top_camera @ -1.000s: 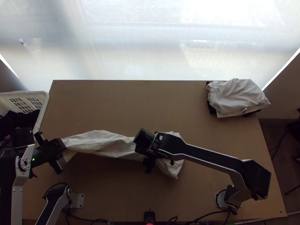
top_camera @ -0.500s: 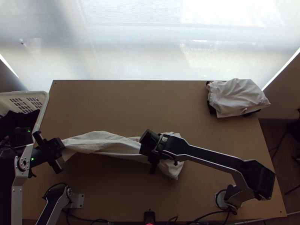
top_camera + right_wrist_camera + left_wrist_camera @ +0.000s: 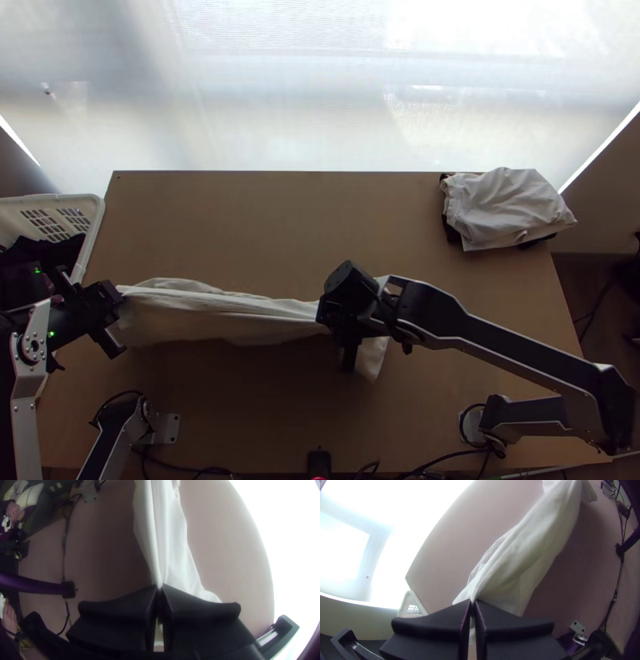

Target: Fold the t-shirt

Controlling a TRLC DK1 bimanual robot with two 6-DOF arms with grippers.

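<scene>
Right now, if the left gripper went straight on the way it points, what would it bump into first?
Probably the shirt: the left gripper holds it, and the cloth runs out ahead. How high it sits over the table is unclear.

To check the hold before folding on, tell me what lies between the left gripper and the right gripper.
The white t-shirt, gathered into lengthwise creases, runs from the left gripper to the right gripper; the top view shows this.
</scene>
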